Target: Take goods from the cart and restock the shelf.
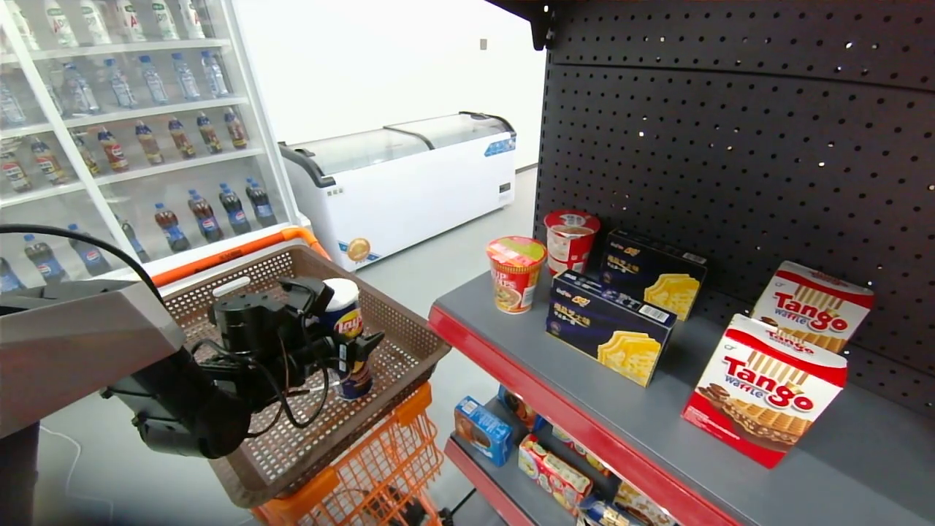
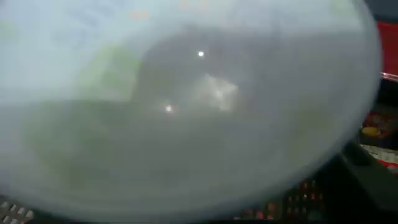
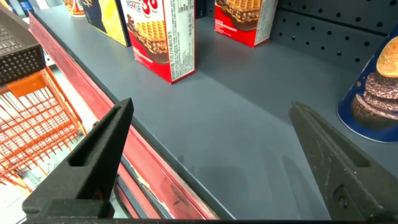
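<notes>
A tall chips can with a white lid stands upright inside the brown basket on the orange cart. My left gripper is closing on the can's upper half, one finger on each side. In the left wrist view the can's pale lid sits blurred right against the camera. My right gripper hangs open just above the front part of the grey shelf board, its two black fingers wide apart with nothing between them.
The grey shelf with a red front edge carries two noodle cups, two dark blue boxes and two red wafer boxes. A blue cookie pack stands near the right gripper. A lower shelf holds more packs. Drink coolers and a chest freezer stand behind.
</notes>
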Controlling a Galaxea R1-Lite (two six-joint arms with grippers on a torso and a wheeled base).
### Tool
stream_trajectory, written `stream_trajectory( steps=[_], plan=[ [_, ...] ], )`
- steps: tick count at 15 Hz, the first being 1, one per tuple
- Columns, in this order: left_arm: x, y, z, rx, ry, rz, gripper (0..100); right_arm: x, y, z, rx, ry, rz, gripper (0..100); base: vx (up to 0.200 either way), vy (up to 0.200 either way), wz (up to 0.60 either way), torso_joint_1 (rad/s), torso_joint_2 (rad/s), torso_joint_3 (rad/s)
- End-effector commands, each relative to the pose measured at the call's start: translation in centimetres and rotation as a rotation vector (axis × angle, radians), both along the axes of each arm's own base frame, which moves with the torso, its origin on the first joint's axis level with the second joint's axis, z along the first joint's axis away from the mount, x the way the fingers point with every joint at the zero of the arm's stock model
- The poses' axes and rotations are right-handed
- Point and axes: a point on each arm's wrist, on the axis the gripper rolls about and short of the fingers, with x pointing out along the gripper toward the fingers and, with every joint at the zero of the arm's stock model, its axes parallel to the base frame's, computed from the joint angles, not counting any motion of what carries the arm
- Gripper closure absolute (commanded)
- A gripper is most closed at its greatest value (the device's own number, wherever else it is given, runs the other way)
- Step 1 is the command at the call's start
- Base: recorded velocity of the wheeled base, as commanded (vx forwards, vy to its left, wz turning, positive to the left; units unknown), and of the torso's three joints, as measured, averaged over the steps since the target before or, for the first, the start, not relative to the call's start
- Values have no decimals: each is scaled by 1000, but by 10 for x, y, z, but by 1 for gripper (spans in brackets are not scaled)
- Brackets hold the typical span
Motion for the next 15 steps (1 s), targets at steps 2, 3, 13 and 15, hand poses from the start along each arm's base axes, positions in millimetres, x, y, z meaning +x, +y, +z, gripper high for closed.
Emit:
stream_trajectory(
  steps=[2,3,13,15],
  plan=[
    [-1,-3,1,0,5,-9,100,0,0,0,0,0,1,0,0,0,0,0,0,0],
    [-4,-1,7,-4,-5,-5,100,0,0,0,0,0,1,0,0,0,0,0,0,0],
    [-162,23,176,-100,-5,105,100,0,0,0,0,0,1,0,0,0,0,0,0,0],
    [-212,27,181,-90,78,116,100,0,0,0,0,0,1,0,0,0,0,0,0,0]
  ],
)
